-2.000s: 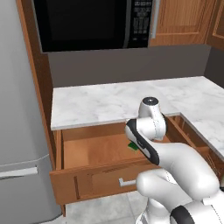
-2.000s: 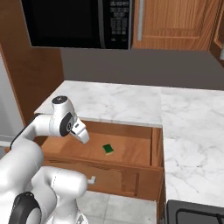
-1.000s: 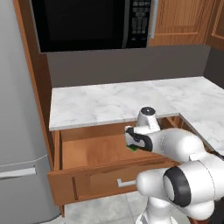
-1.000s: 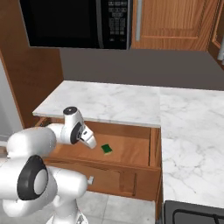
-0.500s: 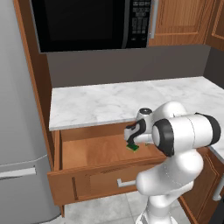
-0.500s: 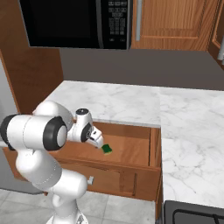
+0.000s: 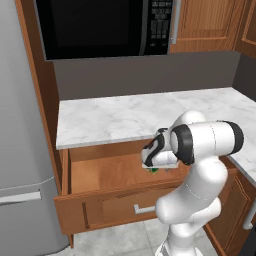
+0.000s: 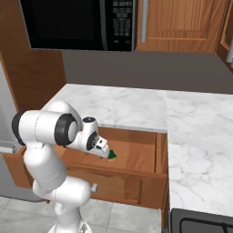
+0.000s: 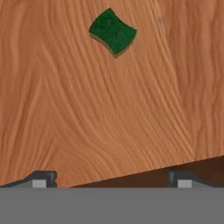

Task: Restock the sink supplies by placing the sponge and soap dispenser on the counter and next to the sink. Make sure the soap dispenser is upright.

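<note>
- The claw [image 9: 111,178] hangs over the floor of an open wooden drawer [image 7: 100,174]. In the hand view its two dark fingertips [image 9: 41,178] stand spread wide apart at the bottom edge, with bare wood between them. It grips nothing and touches nothing.
- The sponge [image 9: 113,32] lies flat on the drawer floor, green face up with a thin yellow edge showing. It sits well ahead of the fingertips, apart from them.
- From the right base view, the sponge [image 8: 111,155] peeks out just beside the hand, roughly mid-drawer.
- The drawer is pulled out below the white marble counter [image 7: 125,117]. Its wooden walls close in the sides and front, and the counter's lip overhangs the rear. Bare wood surrounds the sponge on every side.
- From the left base view, the robot's bulky white arm covers most of the sponge [image 7: 153,170], leaving a sliver of green.
- The claw itself is visible from the right base view.
</note>
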Motion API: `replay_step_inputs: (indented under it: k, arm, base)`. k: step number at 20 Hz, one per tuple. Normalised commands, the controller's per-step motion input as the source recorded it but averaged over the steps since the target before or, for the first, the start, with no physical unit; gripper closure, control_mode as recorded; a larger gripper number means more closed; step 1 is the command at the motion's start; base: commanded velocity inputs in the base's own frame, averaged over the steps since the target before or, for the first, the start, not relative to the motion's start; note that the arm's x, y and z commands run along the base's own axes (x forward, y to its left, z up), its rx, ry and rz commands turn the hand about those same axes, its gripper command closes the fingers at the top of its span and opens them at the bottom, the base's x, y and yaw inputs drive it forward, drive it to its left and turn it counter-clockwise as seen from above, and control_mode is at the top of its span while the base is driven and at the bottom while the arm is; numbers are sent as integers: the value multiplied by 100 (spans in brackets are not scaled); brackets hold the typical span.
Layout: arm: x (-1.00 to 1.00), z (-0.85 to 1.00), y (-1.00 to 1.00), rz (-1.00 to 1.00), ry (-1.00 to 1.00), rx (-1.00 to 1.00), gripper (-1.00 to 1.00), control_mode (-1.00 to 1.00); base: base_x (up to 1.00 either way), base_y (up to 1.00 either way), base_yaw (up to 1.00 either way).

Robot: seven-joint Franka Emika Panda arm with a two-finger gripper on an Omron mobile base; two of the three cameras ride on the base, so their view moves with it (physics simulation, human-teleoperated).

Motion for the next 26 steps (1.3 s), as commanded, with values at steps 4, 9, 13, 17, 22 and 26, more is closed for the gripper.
replay_step_inputs:
  k: [4, 9, 13, 17, 22, 26]
  arm:
    - [0, -13, 0, 9, 21, 0, -100, -100]
    - [-5, -4, 0, 6, 21, 0, -100, -100]
    - [-29, -17, 0, 4, 19, 0, -100, -100]
    - [-43, -25, 0, 4, 15, 0, -100, -100]
    - [-48, -14, 0, 5, 11, 0, -100, -100]
    - [-53, -1, 0, 3, 9, 0, -100, -100]
  base:
    - [0, 0, 0]
    - [0, 0, 0]
    - [0, 0, 0]
    - [0, 0, 0]
    - [0, 0, 0]
    - [0, 0, 0]
